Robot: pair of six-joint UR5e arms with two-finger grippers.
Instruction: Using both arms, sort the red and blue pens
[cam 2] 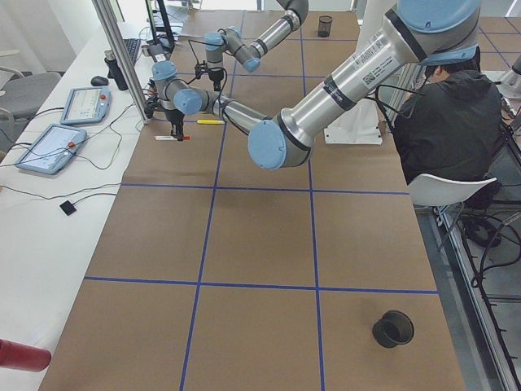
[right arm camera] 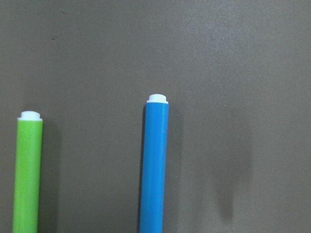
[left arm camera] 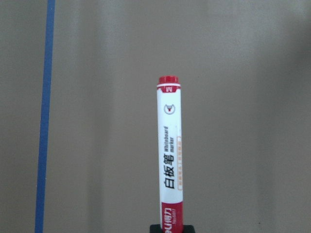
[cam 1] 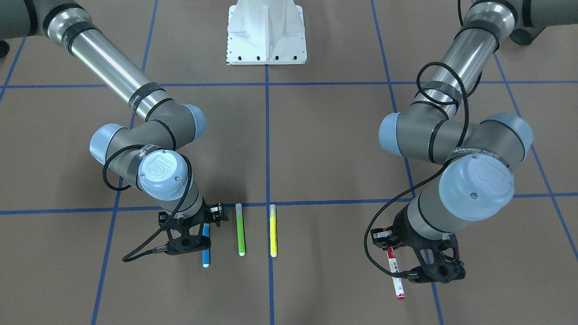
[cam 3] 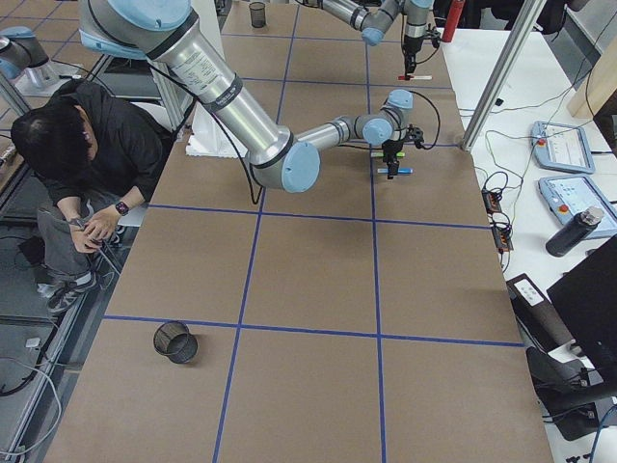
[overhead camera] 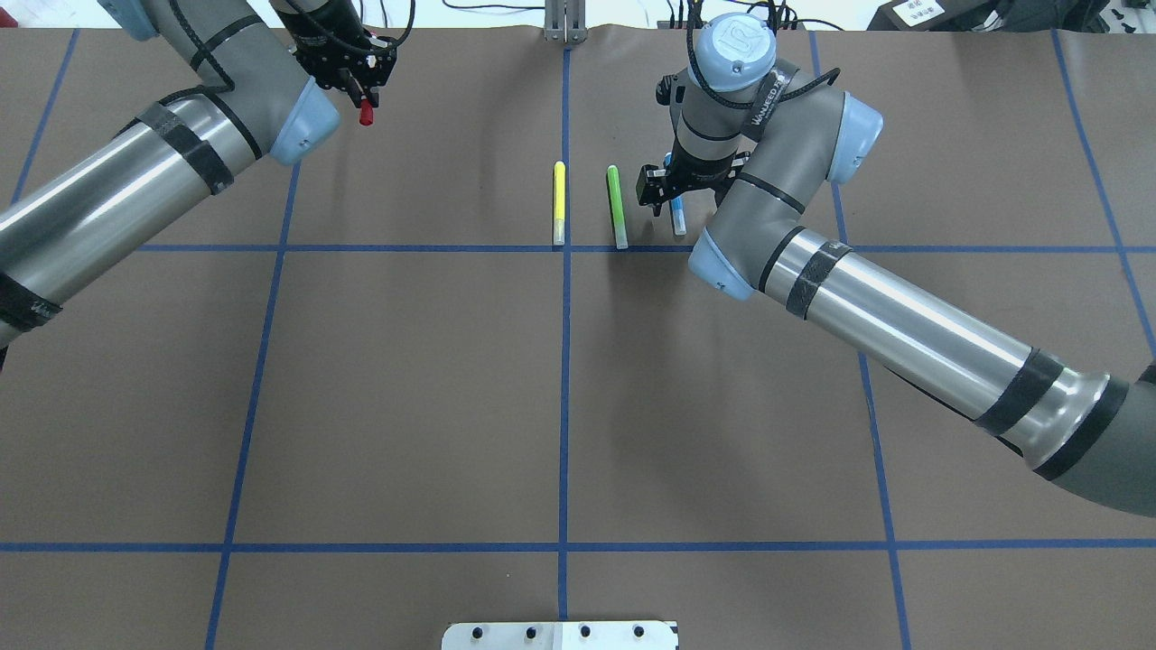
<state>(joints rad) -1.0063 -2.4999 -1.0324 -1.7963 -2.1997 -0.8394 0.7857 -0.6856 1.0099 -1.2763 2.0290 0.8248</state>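
Label [left arm camera: 169, 167] on red pen [left arm camera: 169, 121], legible from wrist only

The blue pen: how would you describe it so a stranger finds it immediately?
At the central blue tape line three slim markers lie parallel: yellow marker, green marker, then the blue pen. It is the outermost one, partly under the right gripper, and the only blue-barrelled one.

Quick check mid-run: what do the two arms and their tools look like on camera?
Left arm and right arm match: silver tubes with black bands, grey joints, pale blue caps embossed UR, white lettering on wrist bands. Braided black cables run to the black, open-framed left tool and right tool.
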